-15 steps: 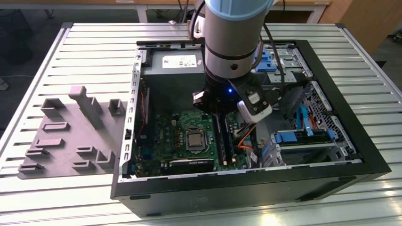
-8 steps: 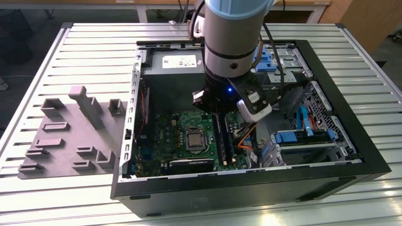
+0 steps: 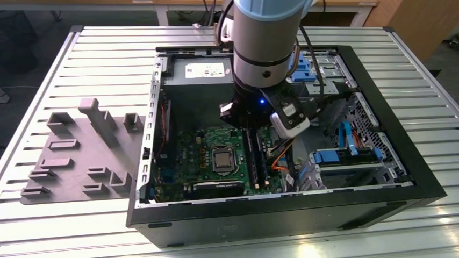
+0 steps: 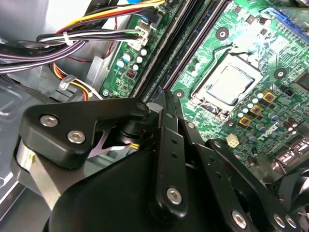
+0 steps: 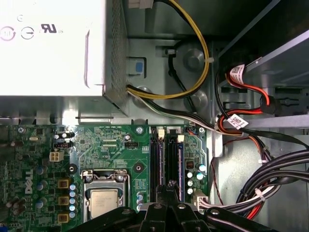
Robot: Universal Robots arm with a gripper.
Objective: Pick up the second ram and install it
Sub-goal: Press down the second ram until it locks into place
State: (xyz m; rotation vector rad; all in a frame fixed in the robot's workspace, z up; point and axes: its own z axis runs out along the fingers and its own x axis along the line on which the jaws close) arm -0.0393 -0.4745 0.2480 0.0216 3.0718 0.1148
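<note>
Black linkage arms of the gripper [image 5: 166, 191] met in a narrow point low over the memory slots, tips drawn together. I could not tell whether anything was pinched between them. The second ram [image 5: 172, 154] lay as a long dark strip in the slot rails on the green motherboard [image 5: 111, 145], one end right under the tips.

The first wrist view showed the silver power supply [image 5: 48, 43] beyond the board, and yellow and black leads [image 5: 193, 72] looping from it. The second wrist view looked past the gripper [image 4: 166, 99] from the other side, catching the processor socket [image 4: 229, 87] and a tied cable bundle [image 4: 72, 41].

In the exterior view the gripper [image 3: 248, 124] reached down into the open computer case [image 3: 287, 215], which lay on its side, with the ram [image 3: 252, 153] running away from it beside the socket. 1 grey moulded tray [image 3: 79, 156] sat just beside the case at the exterior view's left. Both rested on a slatted metal table [image 3: 107, 48], with wooden furniture [image 3: 409, 21] behind.
</note>
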